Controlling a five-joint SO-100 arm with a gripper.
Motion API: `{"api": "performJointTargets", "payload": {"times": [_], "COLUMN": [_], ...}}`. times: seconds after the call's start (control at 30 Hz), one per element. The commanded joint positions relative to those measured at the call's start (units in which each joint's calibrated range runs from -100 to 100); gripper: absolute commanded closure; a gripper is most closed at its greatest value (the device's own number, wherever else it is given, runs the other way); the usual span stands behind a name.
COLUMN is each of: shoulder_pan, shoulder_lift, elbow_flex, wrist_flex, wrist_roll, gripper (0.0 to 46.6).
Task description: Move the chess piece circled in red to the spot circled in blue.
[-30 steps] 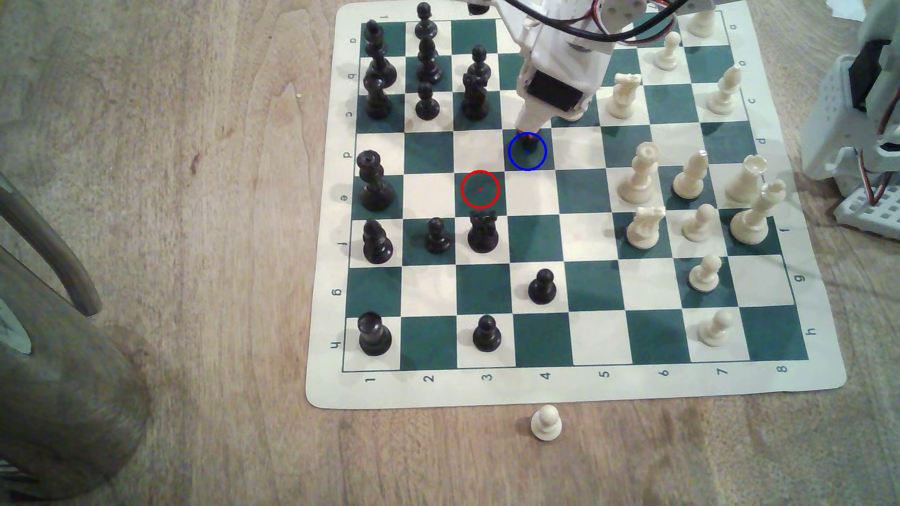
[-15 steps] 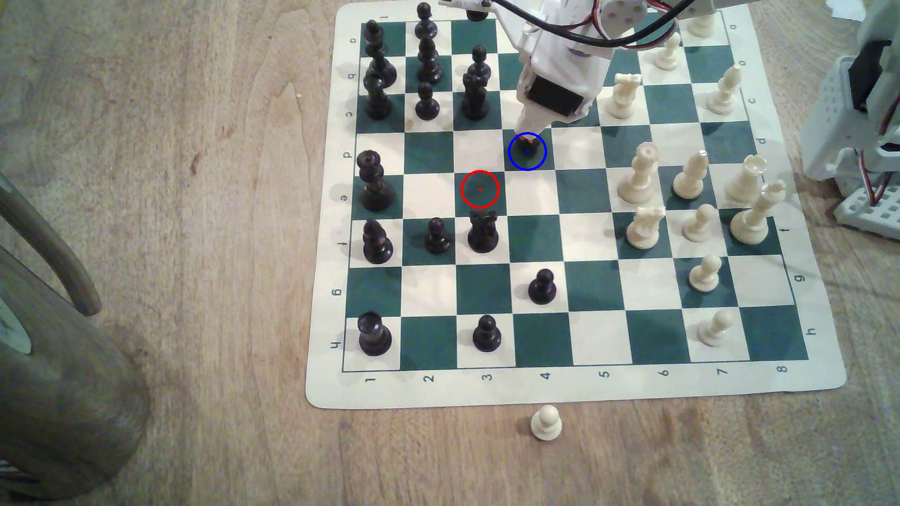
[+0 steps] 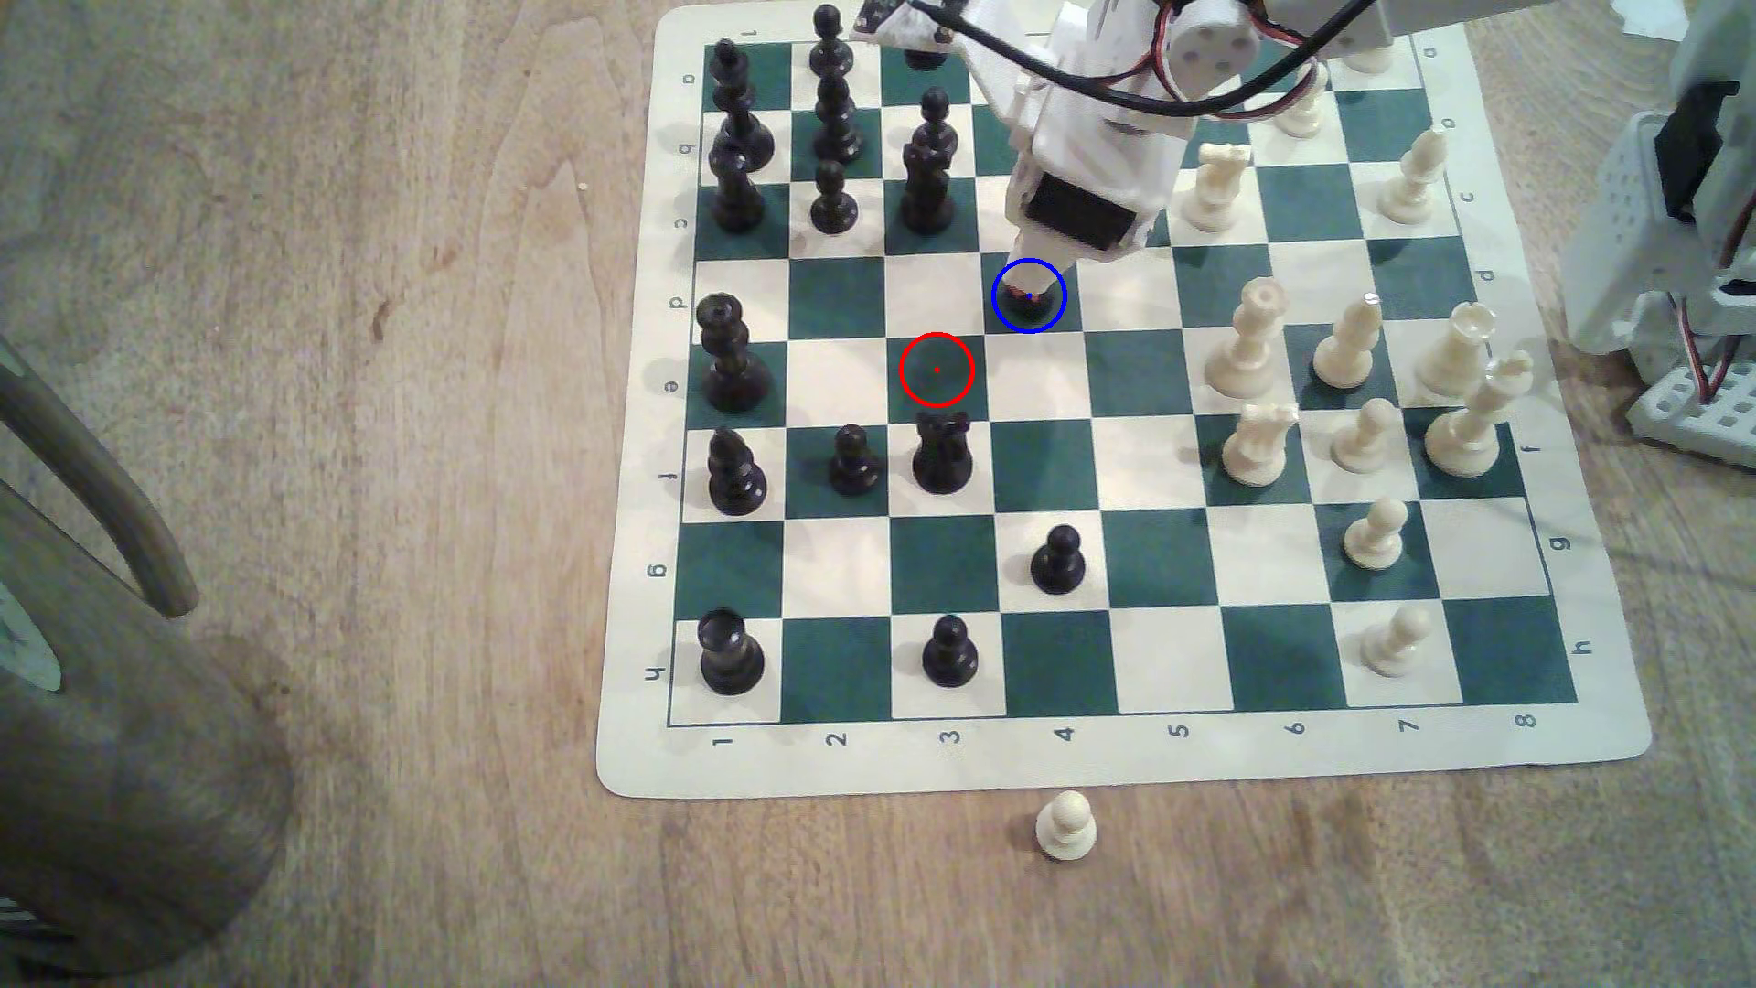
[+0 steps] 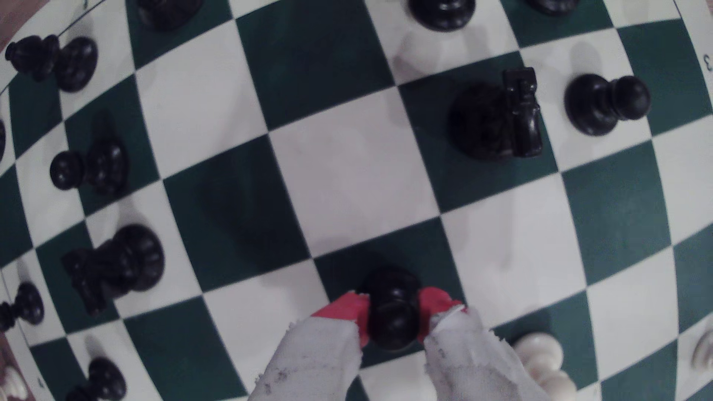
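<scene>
In the exterior view a grey cylinder (image 3: 114, 760) stands on the wooden table (image 3: 428, 475) at the far left. Black pieces fill the left files of the board (image 3: 1121, 760). The red circle (image 3: 937, 370) marks a bare green square, with a black knight (image 3: 942, 453) just below it. Up and to the right, the blue-circled spot (image 3: 1007, 321) holds the pawn (image 3: 1031, 304), its dark base showing inside the ring under the gripper (image 3: 1028, 290), which comes down from the white arm (image 3: 1093, 161) above. In the wrist view the gripper (image 4: 393, 314) has its red-tipped fingers (image 4: 343, 308) closed against both sides of the pawn (image 4: 391, 308), which looks upright over a green square; whether its base rests on the board cannot be told. Further right in the exterior view, white pieces cluster on the right files, and a lone white pawn (image 3: 1065, 825) stands off the board on the table below its lower edge. A white frame (image 3: 1672, 285) sits at the far right.
</scene>
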Motion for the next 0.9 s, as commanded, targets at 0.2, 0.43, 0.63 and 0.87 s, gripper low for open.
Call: {"api": "performJointTargets", "payload": {"times": [0.2, 0.43, 0.63, 0.87], "shoulder_pan": [0.9, 2.1, 1.3, -2.4], "shoulder_lift": [-1.4, -3.7, -16.5, -34.1], "elbow_flex": [-0.1, 1.6, 10.0, 21.9], "wrist_flex": [-0.9, -1.1, -0.9, -0.1], "wrist_roll": [0.8, 1.4, 1.4, 0.9], "gripper": [25.0, 25.0, 30.1, 28.7]}}
